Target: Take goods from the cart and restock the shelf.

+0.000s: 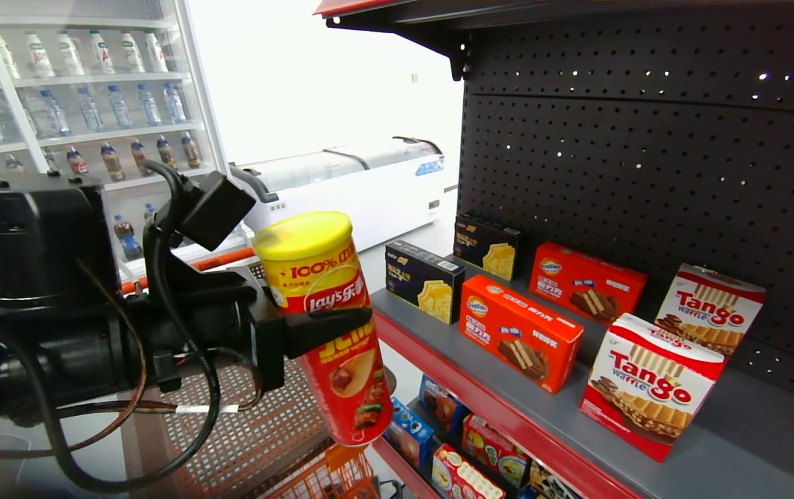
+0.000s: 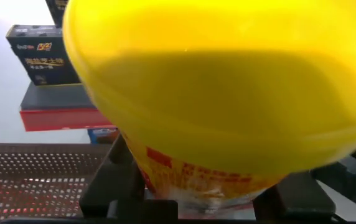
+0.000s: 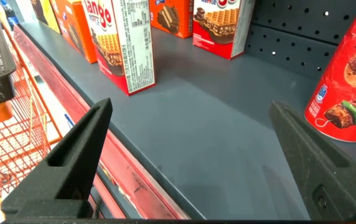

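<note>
A red chips can (image 1: pixel 313 274) with a yellow lid hangs upright in the air, just left of the shelf's end, with my left gripper (image 1: pixel 333 324) shut around its middle. In the left wrist view the yellow lid (image 2: pixel 221 81) looms close, and the dark fingers (image 2: pixel 111 182) clasp the can (image 2: pixel 196 180) below it. My right gripper (image 3: pixel 190 180) stands open over a bare stretch of the grey shelf board (image 3: pixel 215 118), nothing between its fingers. A second red can (image 3: pixel 346 74) stands on that board beside the pegboard back.
On the grey shelf (image 1: pixel 736 443) with its red front edge stand black boxes (image 1: pixel 424 281), orange-red boxes (image 1: pixel 520 331) and wafer boxes (image 1: pixel 650 384). Lower shelves hold more packets (image 1: pixel 466 450). The orange wire cart (image 3: pixel 10 143) stands in front; drink fridges (image 1: pixel 78 90) stand behind.
</note>
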